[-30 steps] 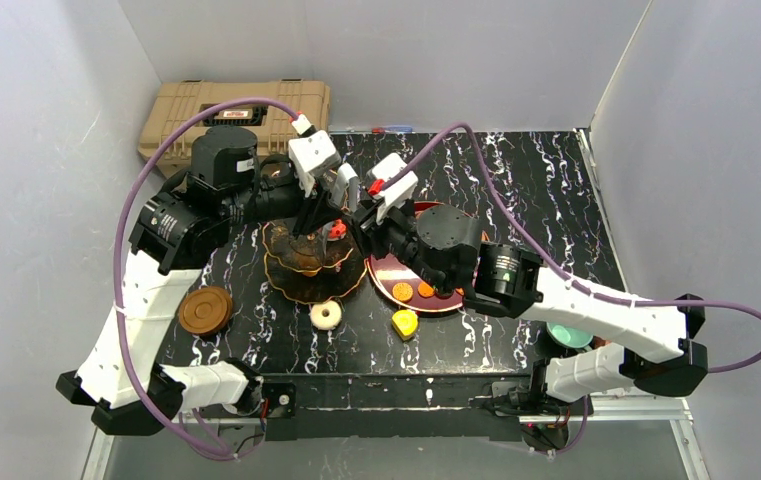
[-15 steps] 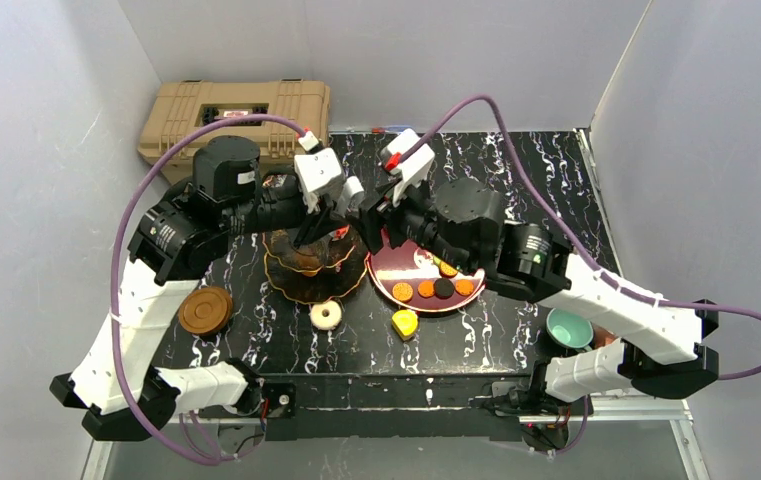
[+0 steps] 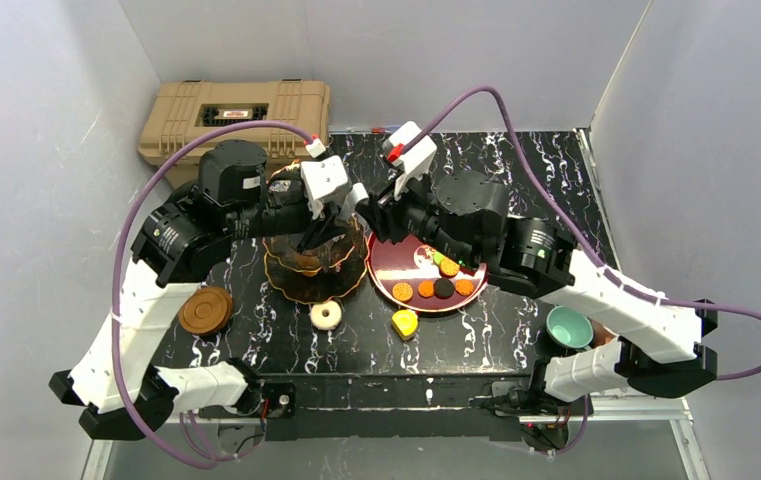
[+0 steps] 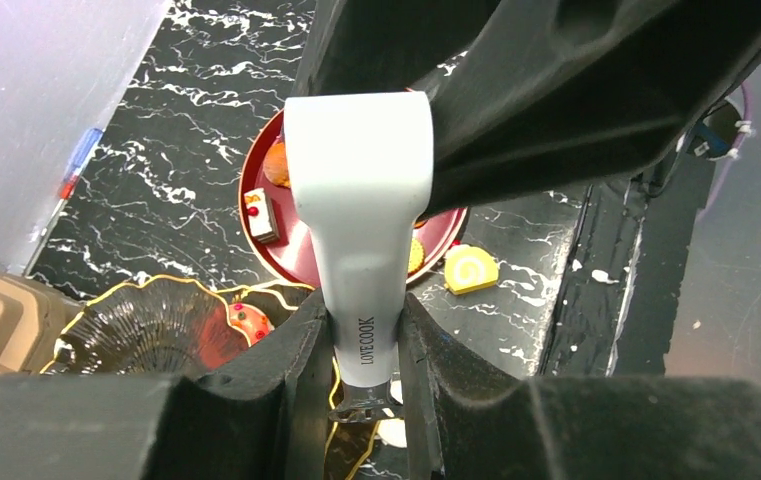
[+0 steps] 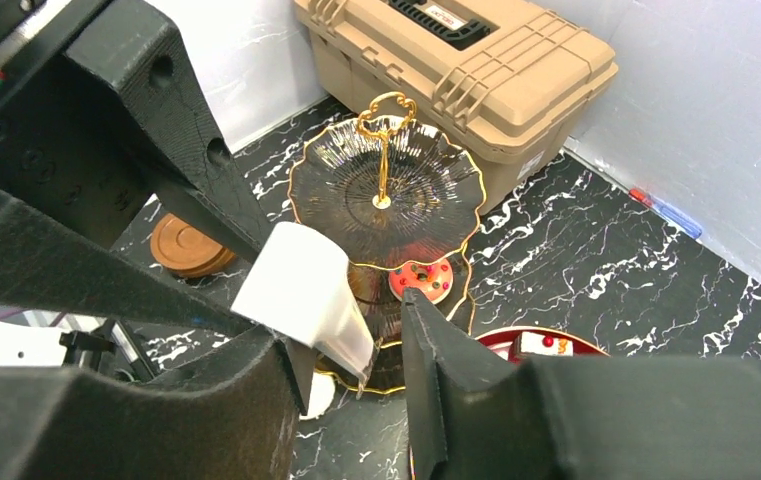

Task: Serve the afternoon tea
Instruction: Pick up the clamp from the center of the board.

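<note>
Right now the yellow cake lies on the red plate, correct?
No. The yellow cake lies on the table, just off the near rim of the red plate. The top view shows it.

Seen from above, the left arm (image 3: 256, 200) covers much of the upper tiers of the three-tier stand (image 3: 301, 285), and the right arm (image 3: 476, 220) hides the far part of the red plate (image 3: 388, 262). In the left wrist view the white tool (image 4: 359, 200) blocks that plate's middle. In the right wrist view the brown saucer (image 5: 188, 245) is half hidden.
</note>
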Controlling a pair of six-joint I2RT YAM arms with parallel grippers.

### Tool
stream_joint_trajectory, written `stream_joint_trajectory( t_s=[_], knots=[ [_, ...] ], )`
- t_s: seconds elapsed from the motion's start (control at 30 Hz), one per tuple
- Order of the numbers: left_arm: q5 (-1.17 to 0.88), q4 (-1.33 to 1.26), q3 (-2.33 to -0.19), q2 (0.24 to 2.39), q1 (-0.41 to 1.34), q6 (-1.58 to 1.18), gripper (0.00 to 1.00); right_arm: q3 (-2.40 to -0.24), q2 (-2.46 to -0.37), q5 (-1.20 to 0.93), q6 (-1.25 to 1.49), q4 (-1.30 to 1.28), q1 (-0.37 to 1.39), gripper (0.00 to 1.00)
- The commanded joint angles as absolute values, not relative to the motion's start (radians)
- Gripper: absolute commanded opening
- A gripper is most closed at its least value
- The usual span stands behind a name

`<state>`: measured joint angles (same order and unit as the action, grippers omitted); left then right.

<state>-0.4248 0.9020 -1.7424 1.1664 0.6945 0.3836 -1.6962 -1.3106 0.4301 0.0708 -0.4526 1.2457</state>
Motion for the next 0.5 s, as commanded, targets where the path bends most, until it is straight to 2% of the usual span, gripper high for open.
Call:
stream_joint_trajectory(
  t_s=[0.0,0.07,0.17,0.2,0.23,0.27,0.3,0.37,0.47],
  knots=[
    [-0.459,0.901,-1.802,1.190,0.701,0.306,0.00,-1.670,-1.345,0.450,0.047,-0.346,1.243,0.42],
    [-0.476,0.903,-1.829,1.207,0.701,0.279,0.00,-1.650,-1.346,0.469,0.042,-0.292,1.243,0.34],
    [-0.483,0.915,-1.857,1.221,0.703,0.266,0.00,-1.623,-1.319,0.557,0.040,-0.227,1.243,0.03],
    [-0.482,0.920,-1.856,1.219,0.702,0.266,0.00,-1.606,-1.299,0.583,0.040,-0.200,1.243,0.01],
    [-0.482,0.921,-1.849,1.212,0.702,0.267,0.10,-1.590,-1.276,0.603,0.040,-0.174,1.243,0.01],
    [-0.485,0.922,-1.832,1.202,0.703,0.268,0.34,-1.575,-1.255,0.618,0.044,-0.152,1.243,0.01],
    [-0.489,0.923,-1.810,1.188,0.702,0.269,0.50,-1.566,-1.237,0.624,0.055,-0.137,1.240,0.01],
    [-0.500,0.923,-1.749,1.155,0.703,0.270,0.64,-1.566,-1.214,0.616,0.079,-0.128,1.235,0.01],
    [-0.498,0.908,-1.664,1.114,0.702,0.272,0.74,-1.586,-1.205,0.572,0.116,-0.140,1.234,0.01]
  ],
)
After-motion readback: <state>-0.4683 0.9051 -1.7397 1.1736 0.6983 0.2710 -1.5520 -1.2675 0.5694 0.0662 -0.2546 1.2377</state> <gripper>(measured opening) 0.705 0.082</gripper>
